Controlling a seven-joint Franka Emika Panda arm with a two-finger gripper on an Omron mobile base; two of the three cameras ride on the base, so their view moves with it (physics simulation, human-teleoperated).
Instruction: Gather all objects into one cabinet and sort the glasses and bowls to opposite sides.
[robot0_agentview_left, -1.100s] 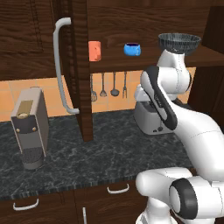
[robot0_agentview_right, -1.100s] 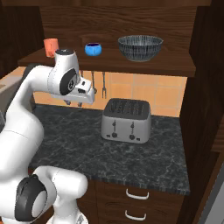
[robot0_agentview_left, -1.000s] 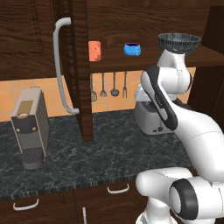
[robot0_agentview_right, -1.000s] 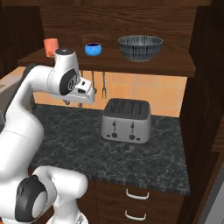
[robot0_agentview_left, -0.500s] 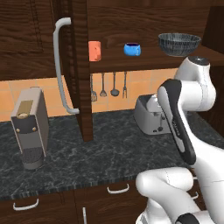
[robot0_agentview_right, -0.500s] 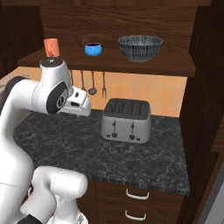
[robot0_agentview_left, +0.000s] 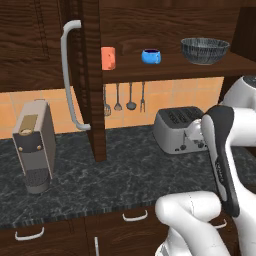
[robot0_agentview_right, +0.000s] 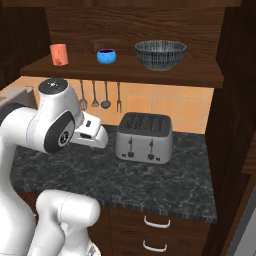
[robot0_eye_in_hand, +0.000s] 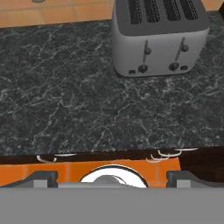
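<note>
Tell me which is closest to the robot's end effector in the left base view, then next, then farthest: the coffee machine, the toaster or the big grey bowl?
1. Toaster: right beside the end effector, on the counter.
2. Big grey bowl: up on the shelf above the toaster.
3. Coffee machine: far off at the counter's left end.

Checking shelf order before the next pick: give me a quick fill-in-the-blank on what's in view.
1. On the shelf, the orange cup stands farthest ____.
2. The blue cup sits between the orange cup and the ____ bowl.
3. Under the shelf, the ____ stands on the counter.

Missing: left; grey; toaster
</note>
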